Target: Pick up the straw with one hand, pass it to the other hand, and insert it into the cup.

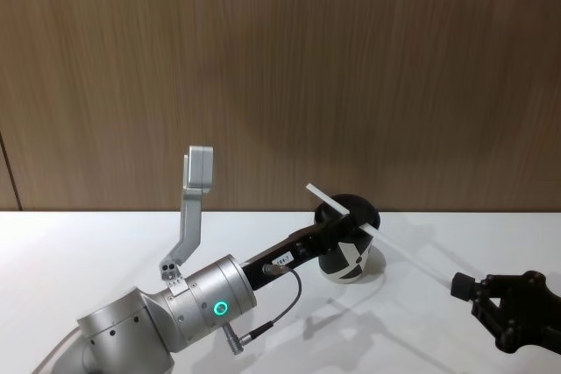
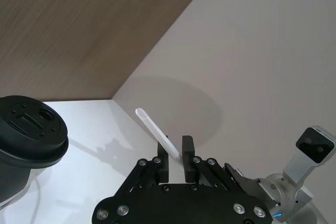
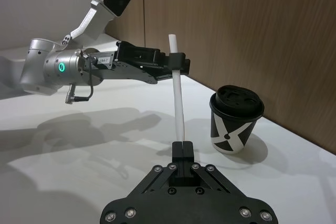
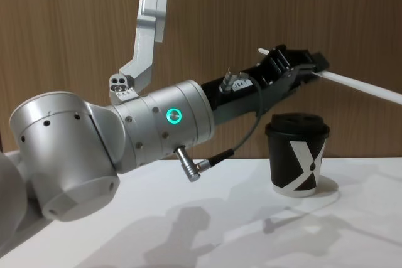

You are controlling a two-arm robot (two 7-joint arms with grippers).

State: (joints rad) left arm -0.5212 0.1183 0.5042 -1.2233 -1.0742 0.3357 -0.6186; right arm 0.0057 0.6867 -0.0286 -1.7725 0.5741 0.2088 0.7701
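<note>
The white straw [image 1: 386, 236] hangs slanted in the air, spanning between my two grippers above and to the right of the cup [image 1: 355, 260]. My left gripper [image 1: 344, 216], on the silver arm with the green ring, is closing on the straw near its upper end, just over the cup's lid. In the left wrist view the straw [image 2: 155, 129] sits between that gripper's [image 2: 175, 156] fingers. My right gripper [image 1: 458, 285], black and blocky, is shut on the lower end; its wrist view shows the straw [image 3: 178, 103] rising from it [image 3: 182, 148]. The black cup [image 3: 236, 121] stands upright with its white X mark.
The white table [image 1: 88, 243] runs back to a wood-panelled wall [image 1: 263, 59] close behind the cup. My left arm's camera bracket [image 1: 197, 190] sticks up above the arm. A thin cable [image 4: 242, 145] loops below the left wrist, near the cup [image 4: 296, 155].
</note>
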